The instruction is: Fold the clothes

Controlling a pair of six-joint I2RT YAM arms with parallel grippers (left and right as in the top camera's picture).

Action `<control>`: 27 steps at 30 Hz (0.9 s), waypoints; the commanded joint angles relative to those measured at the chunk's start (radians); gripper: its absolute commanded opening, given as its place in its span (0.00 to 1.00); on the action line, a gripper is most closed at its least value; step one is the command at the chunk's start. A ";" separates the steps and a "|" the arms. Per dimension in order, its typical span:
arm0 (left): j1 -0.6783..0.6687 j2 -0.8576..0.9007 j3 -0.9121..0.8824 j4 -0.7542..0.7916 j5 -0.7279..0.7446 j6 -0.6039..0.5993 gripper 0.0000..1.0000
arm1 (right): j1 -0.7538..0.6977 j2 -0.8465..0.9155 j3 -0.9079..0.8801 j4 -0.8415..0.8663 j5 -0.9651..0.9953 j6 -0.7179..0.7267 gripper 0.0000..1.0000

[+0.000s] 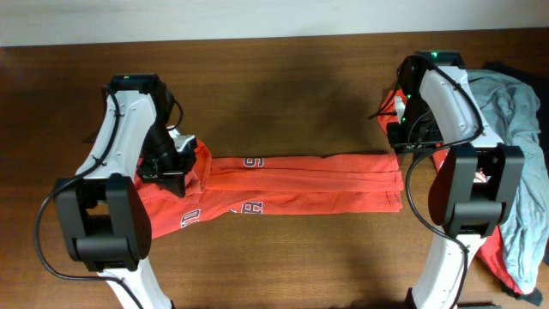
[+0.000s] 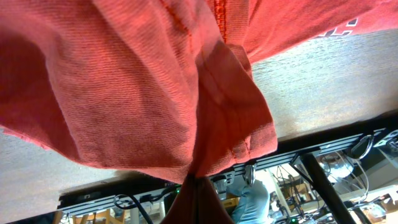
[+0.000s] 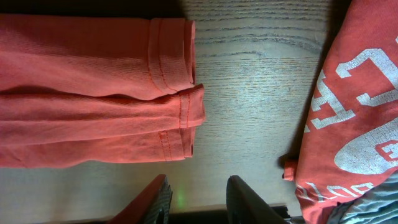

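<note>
An orange-red T-shirt (image 1: 300, 182) lies folded into a long strip across the middle of the table, white lettering showing on it. My left gripper (image 1: 174, 170) is shut on the strip's left end. In the left wrist view the bunched red cloth (image 2: 143, 93) fills much of the frame and narrows into the pinch at my gripper (image 2: 196, 196), the fingers showing below it. My right gripper (image 3: 198, 202) stands open over bare wood just past the strip's hemmed right end (image 3: 168, 81), holding nothing; in the overhead view that gripper (image 1: 397, 129) is at the strip's far right corner.
More clothes are piled at the right edge: a grey-blue shirt (image 1: 515, 120) on top of a second red shirt (image 1: 496, 257) with white lettering (image 3: 357, 106), close to the right arm's base. The table's front edge (image 2: 348, 118) shows low in the left wrist view.
</note>
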 commanded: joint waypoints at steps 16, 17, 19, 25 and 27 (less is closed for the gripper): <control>-0.025 -0.035 -0.008 -0.002 0.013 -0.005 0.15 | -0.007 -0.032 -0.008 -0.002 -0.002 0.007 0.35; -0.025 -0.035 -0.007 -0.002 0.005 -0.005 0.15 | -0.007 -0.031 -0.008 -0.002 -0.002 0.007 0.35; -0.025 -0.035 -0.007 0.018 -0.018 -0.006 0.14 | -0.007 -0.032 -0.008 -0.002 -0.002 0.007 0.35; -0.024 -0.035 -0.007 0.333 -0.034 -0.013 0.01 | -0.007 -0.031 -0.008 0.000 -0.003 0.007 0.35; -0.017 -0.035 -0.007 0.444 -0.036 -0.081 0.01 | -0.007 -0.032 -0.008 -0.002 -0.003 0.007 0.35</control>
